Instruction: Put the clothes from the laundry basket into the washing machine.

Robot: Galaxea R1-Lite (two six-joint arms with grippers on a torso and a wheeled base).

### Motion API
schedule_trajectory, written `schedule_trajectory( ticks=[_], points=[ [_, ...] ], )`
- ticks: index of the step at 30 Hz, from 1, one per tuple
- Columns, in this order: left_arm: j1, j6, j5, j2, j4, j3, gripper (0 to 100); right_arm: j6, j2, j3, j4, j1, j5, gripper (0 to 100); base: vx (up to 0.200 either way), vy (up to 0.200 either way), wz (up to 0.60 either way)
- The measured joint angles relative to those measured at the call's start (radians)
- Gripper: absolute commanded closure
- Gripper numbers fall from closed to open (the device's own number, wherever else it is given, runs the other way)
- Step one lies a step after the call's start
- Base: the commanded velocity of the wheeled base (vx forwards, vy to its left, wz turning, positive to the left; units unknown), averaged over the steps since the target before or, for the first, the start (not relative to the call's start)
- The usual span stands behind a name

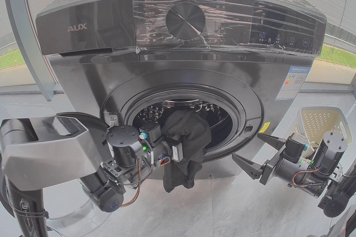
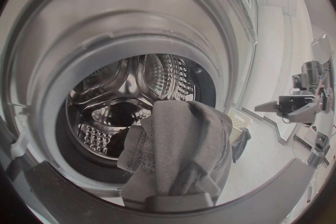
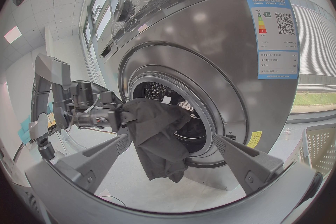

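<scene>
Our left gripper (image 2: 180, 200) clamps a black garment (image 1: 189, 134) at the mouth of the washing machine (image 1: 92, 78) | our right gripper (image 1: 247, 146) gapes wide, empty

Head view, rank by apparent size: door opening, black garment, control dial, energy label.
1. door opening
2. black garment, hanging out of the opening, nearer the camera
3. control dial
4. energy label, somewhat smaller than the dial

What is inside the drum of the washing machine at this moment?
The perforated steel drum shows, with a dark item low inside. The black garment, held by the left pincer, hangs across the opening and hides the rest of the drum.
</scene>
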Motion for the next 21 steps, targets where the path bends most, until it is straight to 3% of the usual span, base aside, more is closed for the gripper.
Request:
schedule_trajectory(
  ticks=[6,11,17,21],
  points=[
    [0.002,-0.04,0.004,0.111,0.004,-0.141,100,-0.001,0.0,0.001,0.0,0.003,0.001,0,0.0,0.0,0.0],
    [0.013,-0.052,0.006,0.18,0.023,-0.264,100,-0.001,0.0,0.003,0.0,0.008,0.001,0,0.0,0.0,0.0],
    [0.038,-0.065,0.035,0.246,0.145,-0.445,100,-0.002,0.001,0.003,0.001,0.011,0.002,0,0.0,0.0,0.0],
    [0.049,-0.096,0.048,0.281,0.237,-0.569,100,-0.002,0.002,0.003,0.001,0.015,0.003,0,0.0,0.0,0.0]
  ],
)
